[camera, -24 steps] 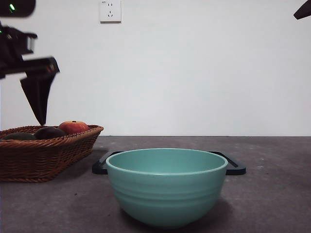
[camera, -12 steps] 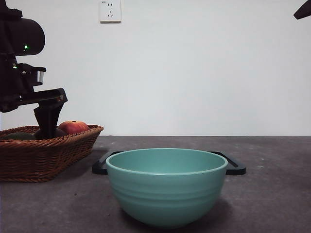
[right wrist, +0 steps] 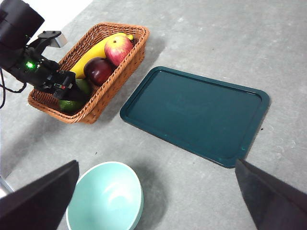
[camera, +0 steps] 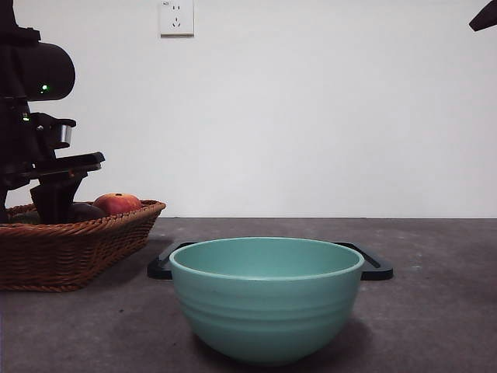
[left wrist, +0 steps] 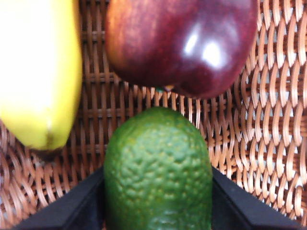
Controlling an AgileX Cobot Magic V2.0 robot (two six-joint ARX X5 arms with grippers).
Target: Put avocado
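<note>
The avocado (left wrist: 158,167), dark green with pebbled skin, lies in the wicker basket (camera: 78,249) at the table's left. My left gripper (left wrist: 157,196) is down inside the basket, its two black jaws pressed against the avocado's sides, closing on it. In the front view the left gripper (camera: 54,206) dips behind the basket rim with the avocado's top showing between its jaws. From the right wrist view the avocado (right wrist: 72,105) shows green under the left gripper (right wrist: 67,88). My right gripper (right wrist: 156,191) hangs high over the table, open and holding nothing.
A yellow banana (left wrist: 38,72), a dark purple-red fruit (left wrist: 192,43) and a red apple (camera: 116,203) share the basket. A teal bowl (camera: 266,299) stands front and centre. Behind it lies a dark green tray (right wrist: 196,112).
The left arm came down from above the basket until its gripper sank inside it, among the fruit. The right arm has stayed still.
</note>
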